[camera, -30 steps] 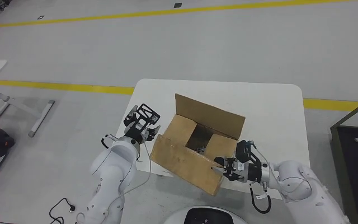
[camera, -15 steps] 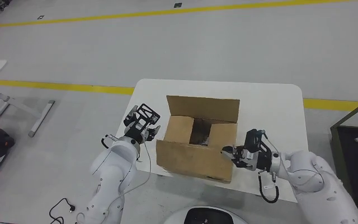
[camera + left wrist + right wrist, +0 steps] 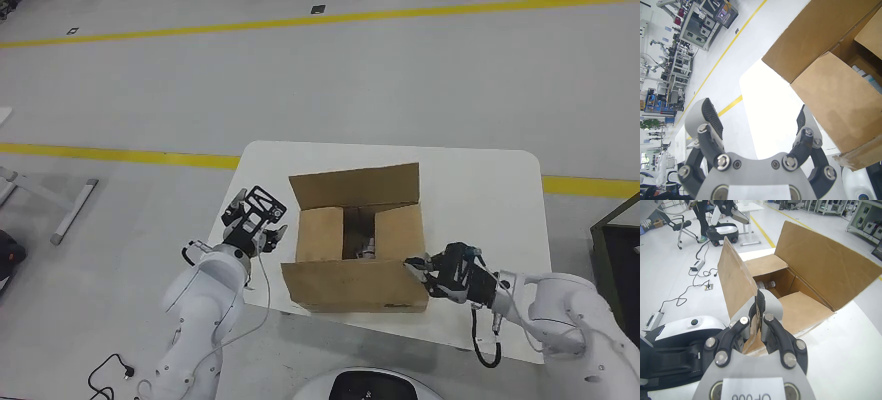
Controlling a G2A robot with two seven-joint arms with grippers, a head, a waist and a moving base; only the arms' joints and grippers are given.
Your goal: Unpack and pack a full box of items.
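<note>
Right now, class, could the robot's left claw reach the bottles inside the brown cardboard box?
Probably not yet. The open left claw hangs beside the brown cardboard box, and two inner side flaps lie partly folded over the opening, leaving only a narrow gap above the bottles.
</note>
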